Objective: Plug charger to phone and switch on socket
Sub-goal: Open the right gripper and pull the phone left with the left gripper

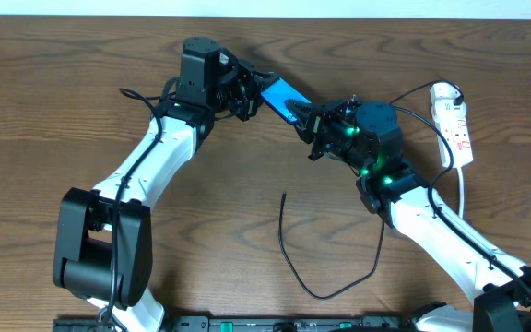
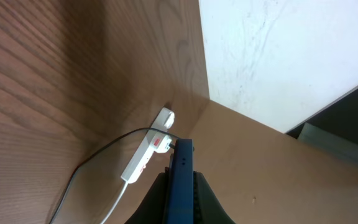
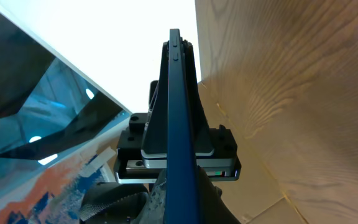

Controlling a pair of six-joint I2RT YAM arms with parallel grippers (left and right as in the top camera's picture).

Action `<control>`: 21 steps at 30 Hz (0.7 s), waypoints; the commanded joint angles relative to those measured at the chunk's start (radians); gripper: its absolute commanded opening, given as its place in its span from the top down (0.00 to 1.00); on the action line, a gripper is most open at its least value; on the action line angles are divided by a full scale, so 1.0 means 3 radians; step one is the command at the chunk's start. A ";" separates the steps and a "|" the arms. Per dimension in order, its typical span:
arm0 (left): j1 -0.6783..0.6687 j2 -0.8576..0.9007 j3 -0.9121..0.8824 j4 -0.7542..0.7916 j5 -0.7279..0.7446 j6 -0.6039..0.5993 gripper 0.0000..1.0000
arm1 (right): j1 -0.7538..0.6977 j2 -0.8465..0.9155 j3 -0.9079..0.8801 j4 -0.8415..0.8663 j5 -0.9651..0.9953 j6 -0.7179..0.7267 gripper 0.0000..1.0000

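Observation:
The phone (image 1: 281, 94), blue, is held off the table between both grippers at the back middle. My left gripper (image 1: 258, 95) is shut on its left end and my right gripper (image 1: 306, 118) is shut on its right end. Both wrist views show the phone edge-on between the fingers, in the left wrist view (image 2: 181, 177) and the right wrist view (image 3: 178, 124). The charger (image 1: 289, 263), a thin black cable, lies loose on the table in front, its free tip (image 1: 284, 195) pointing away. The socket (image 1: 454, 120), a white power strip, lies at the far right; it also shows in the left wrist view (image 2: 146, 151).
The strip's white cord (image 1: 462, 189) runs toward the front along the right arm. A black cable (image 1: 411, 92) arcs from behind the right gripper to the strip's far end. The table's back edge meets a white wall (image 2: 278, 56).

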 commanded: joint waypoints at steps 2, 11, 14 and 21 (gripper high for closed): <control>0.0001 -0.0085 0.0017 -0.0001 -0.0015 0.0111 0.93 | 0.0045 -0.0022 0.0065 -0.0024 -0.0076 -0.0122 0.83; 0.0065 -0.0085 0.0017 0.0000 -0.0006 0.0144 0.92 | 0.0037 -0.0022 0.0065 -0.0047 -0.0050 -0.0315 0.25; 0.0139 -0.0085 0.0017 0.0000 -0.0005 0.0145 0.93 | 0.0034 -0.0022 0.0065 -0.0047 -0.0028 -0.0401 0.12; 0.0406 -0.0085 0.0017 -0.0001 0.0135 0.0264 0.93 | 0.0034 -0.0022 0.0065 -0.0062 0.0177 -0.0860 0.01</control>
